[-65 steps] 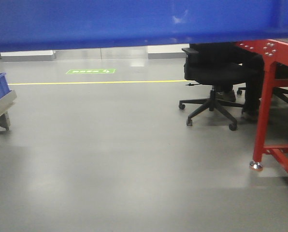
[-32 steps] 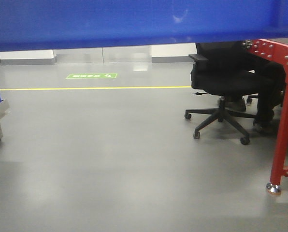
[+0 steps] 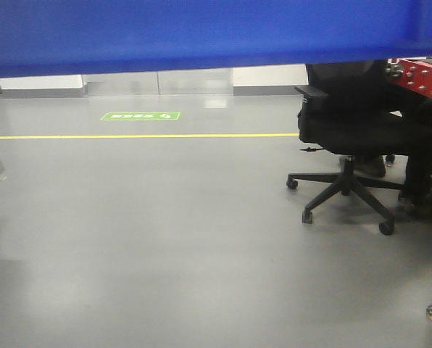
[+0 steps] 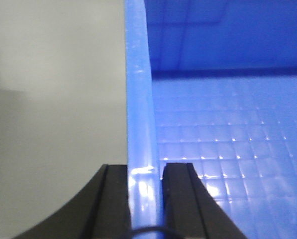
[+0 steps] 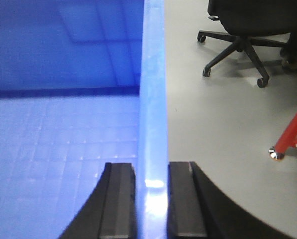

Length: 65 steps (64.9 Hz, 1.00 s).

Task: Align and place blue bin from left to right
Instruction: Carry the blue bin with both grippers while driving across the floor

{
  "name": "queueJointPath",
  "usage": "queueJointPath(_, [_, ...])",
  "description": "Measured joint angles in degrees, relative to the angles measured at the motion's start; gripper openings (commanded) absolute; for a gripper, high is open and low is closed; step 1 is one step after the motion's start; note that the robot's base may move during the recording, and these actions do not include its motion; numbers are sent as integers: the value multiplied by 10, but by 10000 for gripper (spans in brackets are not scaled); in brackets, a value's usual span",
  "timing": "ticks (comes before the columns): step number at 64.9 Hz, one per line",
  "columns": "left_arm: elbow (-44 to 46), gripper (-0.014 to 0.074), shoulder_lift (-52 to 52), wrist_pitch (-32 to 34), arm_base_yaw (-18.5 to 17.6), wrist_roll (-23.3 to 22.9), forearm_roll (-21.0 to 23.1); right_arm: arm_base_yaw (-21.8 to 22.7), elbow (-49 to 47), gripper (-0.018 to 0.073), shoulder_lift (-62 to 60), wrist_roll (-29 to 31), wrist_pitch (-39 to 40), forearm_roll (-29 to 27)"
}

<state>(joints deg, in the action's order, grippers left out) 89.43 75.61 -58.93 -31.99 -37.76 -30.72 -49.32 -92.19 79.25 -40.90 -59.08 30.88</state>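
Two opposite rims of the blue bin (image 3: 201,32) are pinched by the left gripper (image 4: 146,172) and the right gripper (image 5: 152,172). It looks stiff and light, but slippery.

The blue bin (image 3: 201,32) is a saturated bright blue, its outer wall plain; in the wrist views its rim is a paler, glossy blue with white glints; its inner floor carries a moulded grid of small squares in light blue; the left gripper (image 4: 145,172) and right gripper (image 5: 152,172) are matt black; the floor (image 3: 165,239) is plain grey, crossed by a thin yellow line (image 3: 129,136); a green floor marking (image 3: 140,116) bears white marks; the office chair (image 3: 346,130) is black; the frame (image 3: 422,76) is red with silver bolt heads.
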Motion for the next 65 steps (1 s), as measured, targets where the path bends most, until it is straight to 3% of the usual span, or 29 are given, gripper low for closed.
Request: queueJointPath(65, [0, -111, 0, 3, 0, 0, -1, 0, 0, -79, 0, 0, 0, 2])
